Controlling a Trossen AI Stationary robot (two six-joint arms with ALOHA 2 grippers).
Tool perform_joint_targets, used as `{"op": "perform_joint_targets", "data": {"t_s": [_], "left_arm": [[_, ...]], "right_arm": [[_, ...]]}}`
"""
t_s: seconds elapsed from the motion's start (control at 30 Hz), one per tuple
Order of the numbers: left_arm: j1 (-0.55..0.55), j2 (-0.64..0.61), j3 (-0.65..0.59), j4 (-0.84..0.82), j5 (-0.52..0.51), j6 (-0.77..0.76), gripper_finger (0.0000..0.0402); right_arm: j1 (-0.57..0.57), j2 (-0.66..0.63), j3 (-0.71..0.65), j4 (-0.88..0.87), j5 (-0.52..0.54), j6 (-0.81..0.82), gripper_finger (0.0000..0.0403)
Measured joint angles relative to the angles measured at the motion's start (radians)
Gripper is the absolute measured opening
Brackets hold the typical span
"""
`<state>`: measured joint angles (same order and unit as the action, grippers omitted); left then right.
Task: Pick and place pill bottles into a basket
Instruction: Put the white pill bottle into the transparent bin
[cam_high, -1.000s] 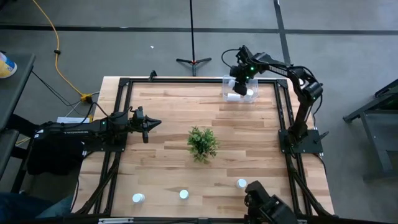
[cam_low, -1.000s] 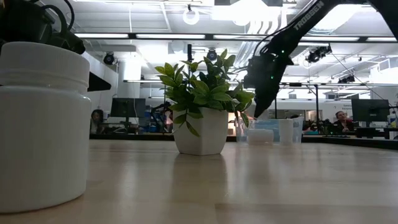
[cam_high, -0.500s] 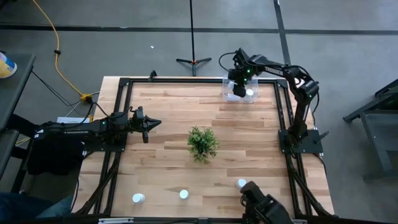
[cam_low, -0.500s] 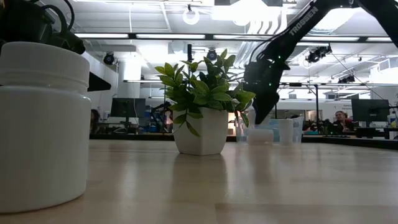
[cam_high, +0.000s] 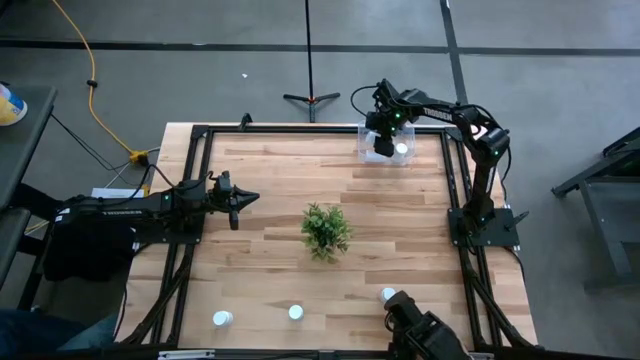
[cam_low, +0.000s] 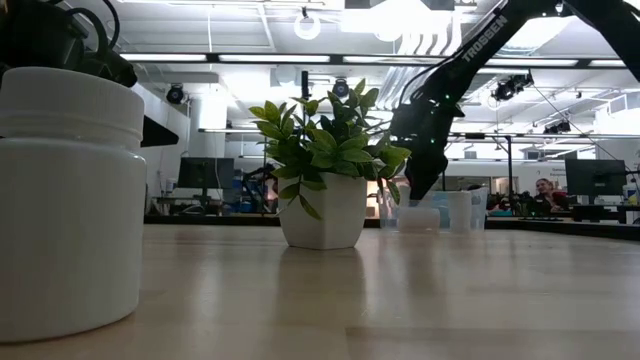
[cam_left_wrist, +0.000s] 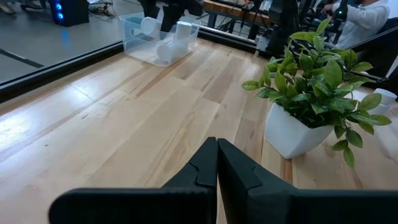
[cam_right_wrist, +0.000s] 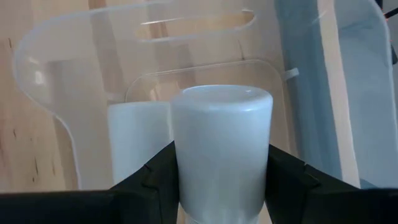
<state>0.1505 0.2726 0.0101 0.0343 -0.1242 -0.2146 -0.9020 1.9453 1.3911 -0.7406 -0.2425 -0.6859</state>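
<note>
Right gripper (cam_high: 384, 143) clamped on a pill bottle (cam_right_wrist: 222, 149), low inside the clear basket (cam_high: 364, 152) at upper right of the high view, beside bottles lying there. Left gripper (cam_high: 247, 199) closed, empty, idle at mid-left. Three bottles (cam_high: 295, 313) along the bottom edge, below the plant (cam_high: 325, 230).

Both arms are matte black, built of slim jointed links. The left arm (cam_high: 130, 210) bears small white lettering along its side; the right arm (cam_high: 480, 150) carries white "TROSSEN" lettering on its upper link, a green indicator light near the wrist, and thin black cables looping beside it. Each claw has two angular black fingers (cam_left_wrist: 205, 171).
</note>
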Motion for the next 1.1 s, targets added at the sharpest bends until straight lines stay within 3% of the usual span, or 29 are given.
{"op": "perform_joint_targets", "data": {"t_s": [0.73, 1.1], "left_arm": [[0.0, 0.0, 0.0, 0.0, 0.0, 0.0, 0.0046], [0.0, 0.0, 0.0, 0.0, 0.0, 0.0, 0.0046]], "right_arm": [[0.0, 0.0, 0.0, -0.04, -0.048, -0.003, 0.0184], [0.0, 0.0, 0.0, -0.034, 0.024, 0.013, 0.0229]]}}
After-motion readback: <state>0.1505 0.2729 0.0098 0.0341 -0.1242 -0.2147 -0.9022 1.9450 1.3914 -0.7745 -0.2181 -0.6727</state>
